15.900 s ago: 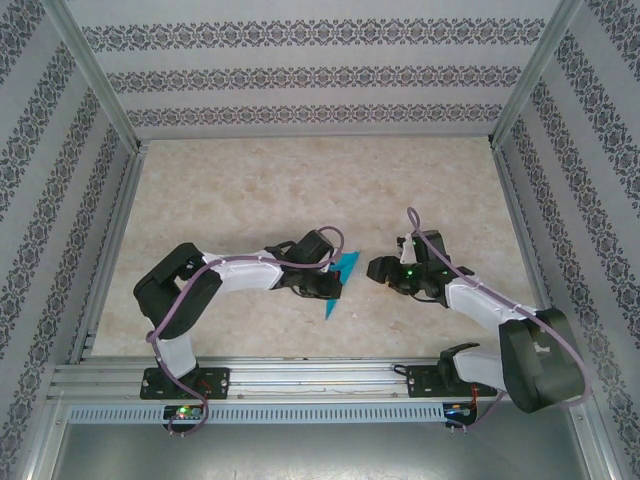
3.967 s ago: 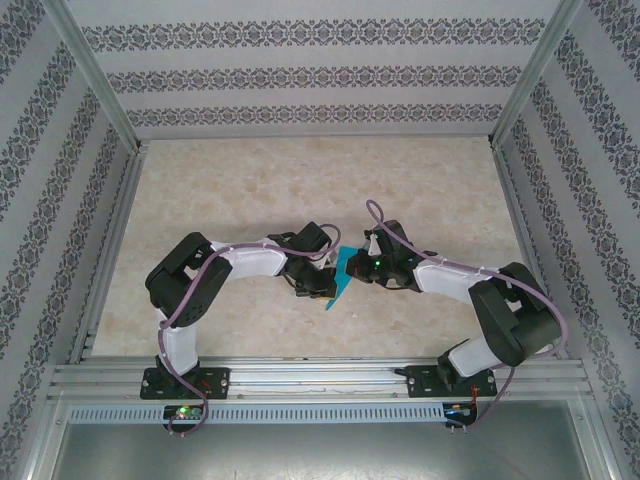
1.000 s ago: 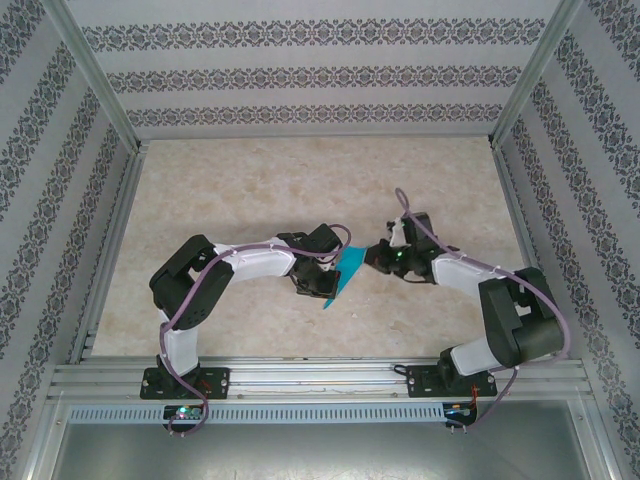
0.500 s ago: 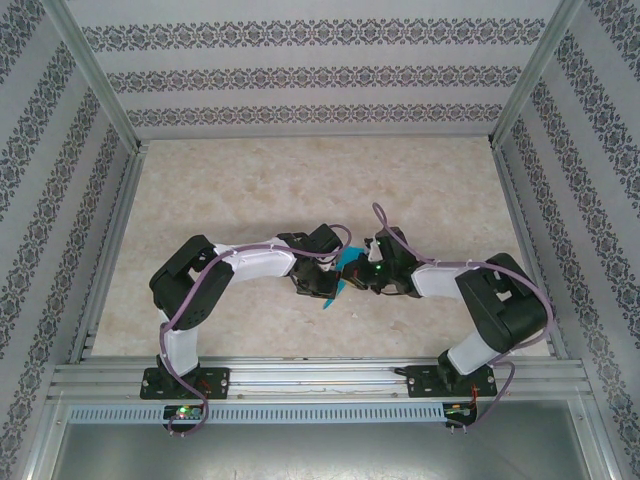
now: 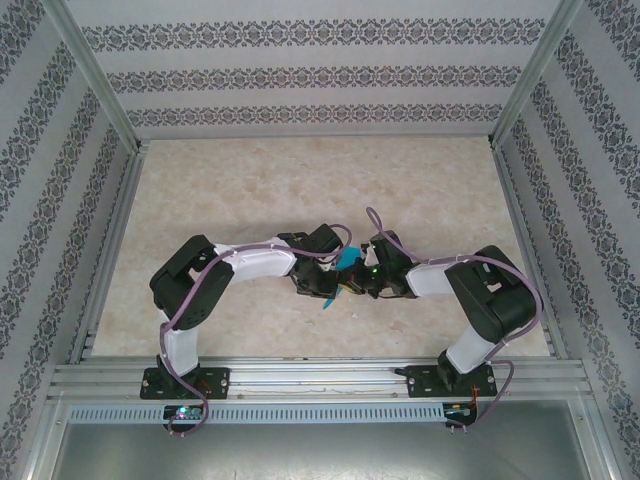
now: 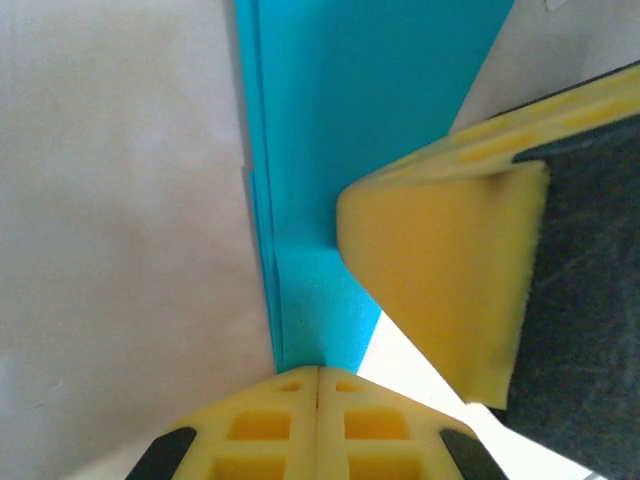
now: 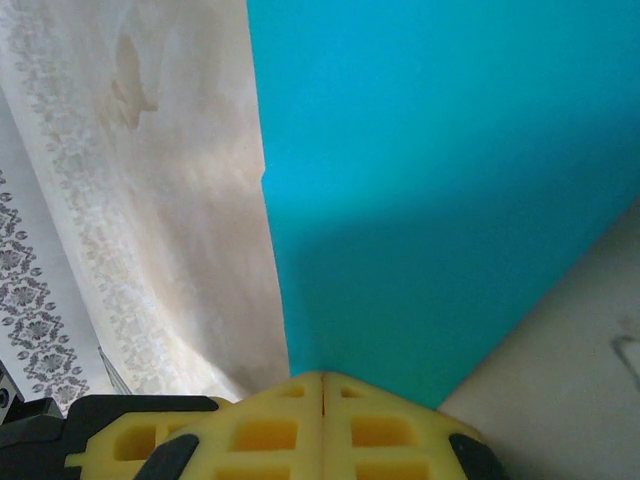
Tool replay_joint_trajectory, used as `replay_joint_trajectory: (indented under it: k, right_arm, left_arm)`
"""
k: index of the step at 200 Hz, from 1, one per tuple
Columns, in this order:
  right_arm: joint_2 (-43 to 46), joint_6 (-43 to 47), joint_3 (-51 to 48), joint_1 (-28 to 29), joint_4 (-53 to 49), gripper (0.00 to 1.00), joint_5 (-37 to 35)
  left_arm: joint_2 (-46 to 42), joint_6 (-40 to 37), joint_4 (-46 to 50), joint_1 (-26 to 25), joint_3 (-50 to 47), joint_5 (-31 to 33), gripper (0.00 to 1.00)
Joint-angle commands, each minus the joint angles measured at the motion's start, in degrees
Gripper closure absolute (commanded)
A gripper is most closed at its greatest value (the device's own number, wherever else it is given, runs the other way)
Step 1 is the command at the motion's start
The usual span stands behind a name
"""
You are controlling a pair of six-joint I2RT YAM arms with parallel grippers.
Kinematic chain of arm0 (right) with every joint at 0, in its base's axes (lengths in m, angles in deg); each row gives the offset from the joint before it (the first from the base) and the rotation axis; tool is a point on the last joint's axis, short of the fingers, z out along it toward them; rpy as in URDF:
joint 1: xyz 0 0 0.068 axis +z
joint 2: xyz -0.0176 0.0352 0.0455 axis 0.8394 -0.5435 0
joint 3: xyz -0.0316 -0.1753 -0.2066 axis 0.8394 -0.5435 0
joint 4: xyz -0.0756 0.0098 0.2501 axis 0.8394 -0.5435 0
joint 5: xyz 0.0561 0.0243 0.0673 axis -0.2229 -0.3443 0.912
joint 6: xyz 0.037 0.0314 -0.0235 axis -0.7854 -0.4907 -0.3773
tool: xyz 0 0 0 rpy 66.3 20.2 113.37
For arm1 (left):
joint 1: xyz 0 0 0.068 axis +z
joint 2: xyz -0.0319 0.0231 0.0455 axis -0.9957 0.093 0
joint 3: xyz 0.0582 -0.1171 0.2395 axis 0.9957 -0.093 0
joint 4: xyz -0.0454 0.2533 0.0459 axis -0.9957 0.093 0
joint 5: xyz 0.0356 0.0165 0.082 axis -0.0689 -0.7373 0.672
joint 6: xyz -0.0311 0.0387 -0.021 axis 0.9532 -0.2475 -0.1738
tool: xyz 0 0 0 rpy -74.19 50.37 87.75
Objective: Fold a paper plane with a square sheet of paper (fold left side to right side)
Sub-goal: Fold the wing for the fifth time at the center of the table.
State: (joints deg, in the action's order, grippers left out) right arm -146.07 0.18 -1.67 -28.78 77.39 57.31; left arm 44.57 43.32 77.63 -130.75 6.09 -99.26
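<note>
Over the table [image 5: 250,190], left tool [image 6: 318,385] and right tool [image 7: 322,395], each tight on the paper plane [image 7: 430,180].

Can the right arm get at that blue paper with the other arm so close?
Probably yes: the right fingers look shut on an edge of the blue paper, while the left fingers pinch another part.

Beige marbled table [image 5: 250,180] with folded teal paper [image 5: 347,261] at centre.

One fixed overhead, two wrist cameras up close.
The overhead looks down from 6 o'clock toward 12 over the whole tabletop [image 5: 250,180]; each wrist camera sits almost against the teal paper [image 6: 340,120], the patch all three views share.
</note>
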Motion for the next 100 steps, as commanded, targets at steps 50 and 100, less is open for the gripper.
replay_joint_trajectory:
  k: [50, 100]
  right_arm:
    - [-4.4, 3.29, -2.36, 0.53, -7.61, 1.0, -5.45]
    - [-4.13, 4.27, -1.61, 0.53, -9.21, 1.0, -5.83]
  left_arm:
    - [-5.74, 2.46, 4.75, 2.13, -1.53, -2.64, 0.95]
    - [-7.69, 7.53, -3.93, 2.49, -4.93, -11.81, 0.95]
